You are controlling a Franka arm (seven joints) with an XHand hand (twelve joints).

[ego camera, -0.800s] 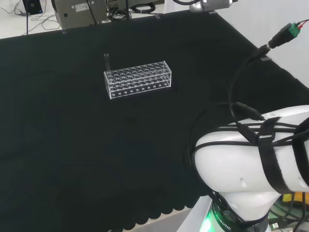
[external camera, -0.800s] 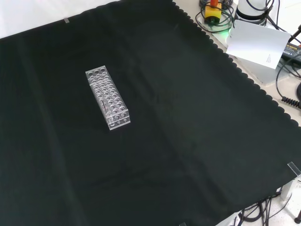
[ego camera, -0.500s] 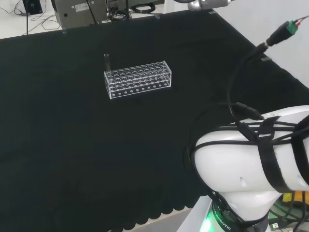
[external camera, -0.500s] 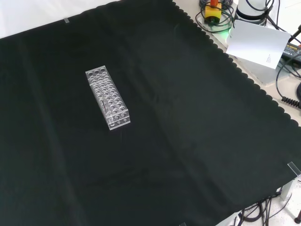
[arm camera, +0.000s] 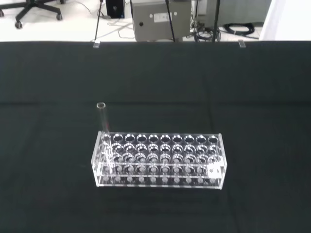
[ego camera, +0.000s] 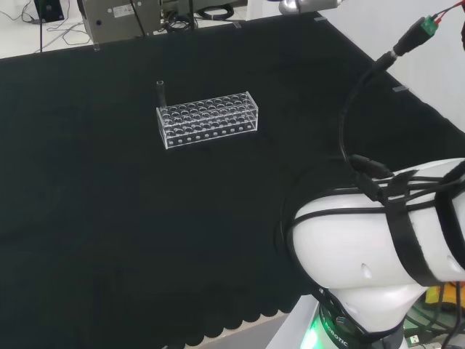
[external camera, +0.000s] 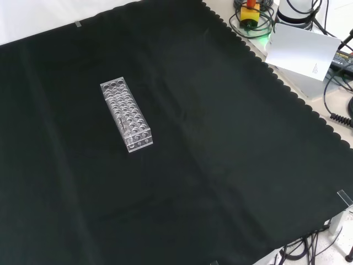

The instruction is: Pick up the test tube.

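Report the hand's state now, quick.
Hand: cannot be told. The test tube stands upright in a corner hole of the clear rack, untouched.

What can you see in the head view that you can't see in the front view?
The head view alone has the arm's big white link wrapped in black cables, and there the test tube plainly sticks up from the rack's left end. The front view shows more of a white card and a yellow and red button beyond the cloth. Both have the clear rack on the black cloth.
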